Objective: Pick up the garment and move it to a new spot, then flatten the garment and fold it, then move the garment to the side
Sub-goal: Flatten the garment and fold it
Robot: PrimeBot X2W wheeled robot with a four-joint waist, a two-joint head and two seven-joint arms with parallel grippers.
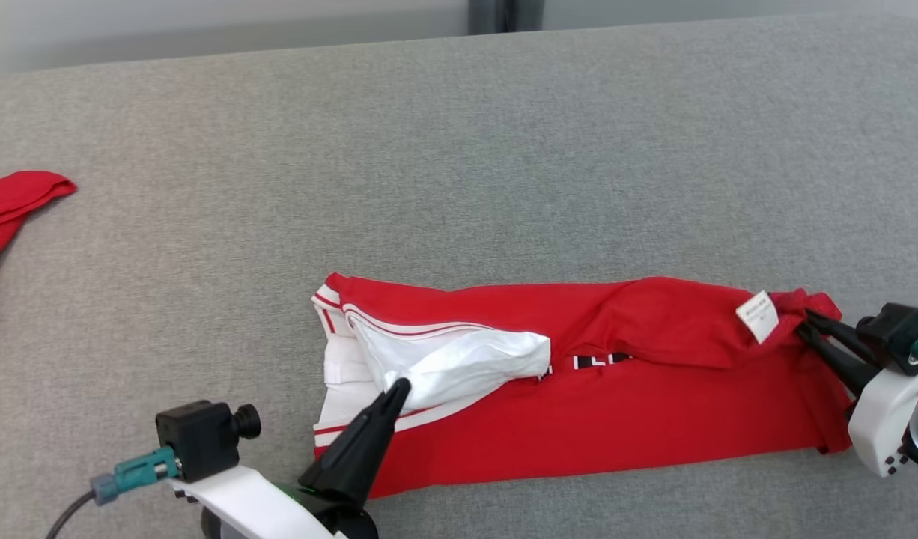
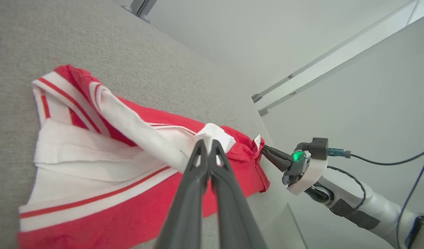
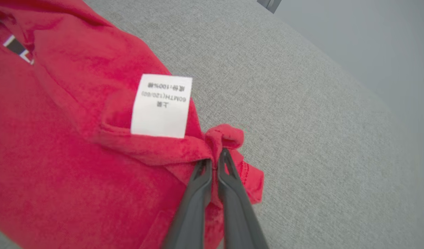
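The left gripper [image 2: 208,143] had its two dark fingers pressed together on a fold of the white sleeve [image 1: 466,363], which lay doubled across the chest of the garment [image 1: 616,419] just beyond the fingertips. The right gripper [image 3: 214,160] was likewise clamped tight, on a bunched corner of the red hem, with the white care label [image 3: 162,105] just beside its tips. Between the two grippers the red top lay stretched in a long band, folded lengthwise on the grey upholstered surface [image 1: 459,150], with its striped white trim nearest the left fingers. The cloth looked like a thin, light knit: limp, quick to crease, not slippery, and likely to sag or unfold wherever it was not held. Pinches at seams, hems or cuffs seemed the surest holds, since a single layer of sleeve could slide off the body when pulled. A strip of black-and-white print showed under the upper fold, partly hidden. Well away from the left gripper, on its outer side, lay another red cloth [image 1: 10,202], far enough not to interfere. A dark post [image 1: 493,15] stood past the surface's far edge. Nothing lay between the grippers and the fabric.
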